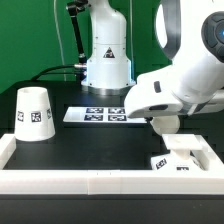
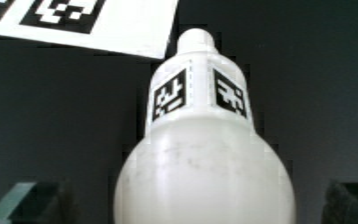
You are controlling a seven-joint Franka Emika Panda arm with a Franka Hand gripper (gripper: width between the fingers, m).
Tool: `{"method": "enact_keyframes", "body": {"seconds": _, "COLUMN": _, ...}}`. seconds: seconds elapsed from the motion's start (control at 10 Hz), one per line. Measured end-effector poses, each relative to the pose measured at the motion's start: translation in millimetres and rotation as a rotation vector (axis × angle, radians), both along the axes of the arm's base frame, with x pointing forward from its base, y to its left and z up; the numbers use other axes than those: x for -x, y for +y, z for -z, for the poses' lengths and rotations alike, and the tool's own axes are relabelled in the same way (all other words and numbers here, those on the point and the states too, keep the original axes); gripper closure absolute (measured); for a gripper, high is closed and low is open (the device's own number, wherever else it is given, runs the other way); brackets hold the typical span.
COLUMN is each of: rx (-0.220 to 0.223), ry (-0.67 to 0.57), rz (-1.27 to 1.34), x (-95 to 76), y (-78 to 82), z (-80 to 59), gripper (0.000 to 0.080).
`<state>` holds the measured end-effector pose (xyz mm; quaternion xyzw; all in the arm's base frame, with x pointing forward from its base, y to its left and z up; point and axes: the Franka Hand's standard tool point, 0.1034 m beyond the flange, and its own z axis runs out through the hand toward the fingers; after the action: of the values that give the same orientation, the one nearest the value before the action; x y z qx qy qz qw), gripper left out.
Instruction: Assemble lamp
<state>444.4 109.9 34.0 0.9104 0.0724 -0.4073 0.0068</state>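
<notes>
Bulb (image 2: pixel 202 130) inside spread hand (image 2: pixel 190 203); marker board (image 2: pixel 87 25) just beyond; shade (image 1: pixel 30 112) well apart.

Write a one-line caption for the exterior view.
Franka arm bends over a tagged white lamp part at the exterior view's right; shade stands apart at its left, marker board mid-table.

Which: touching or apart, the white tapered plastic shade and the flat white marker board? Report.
Apart. Exterior view shows bare black table between shade and marker board.

A robotics lab: fenced black table (image 1: pixel 90 148), tagged marker board (image 1: pixel 100 114), white robot arm (image 1: pixel 185 85).
</notes>
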Motion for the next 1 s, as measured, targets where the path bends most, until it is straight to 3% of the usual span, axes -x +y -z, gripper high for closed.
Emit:
{"method": "enact_keyframes", "body": {"seconds": 0.6, "rx": 0.002, "ry": -0.007, "rz": 0.003, "x": 16.0, "y": -3.0, "z": 22.1, "gripper": 0.0101}}
{"method": "enact_keyframes", "body": {"seconds": 0.8, "rx": 0.002, "ry": -0.006, "rz": 0.003, "x": 16.5, "y": -3.3, "z": 23.2, "gripper": 0.0101}}
{"method": "enact_keyframes", "body": {"seconds": 0.9, "rx": 0.002, "ry": -0.007, "rz": 0.004, "x": 16.1, "y": -3.4, "z": 23.1, "gripper": 0.0197}}
{"method": "enact_keyframes", "body": {"seconds": 1.0, "rx": 0.002, "ry": -0.007, "rz": 0.004, "x": 15.7, "y": -3.4, "z": 23.1, "gripper": 0.0225}}
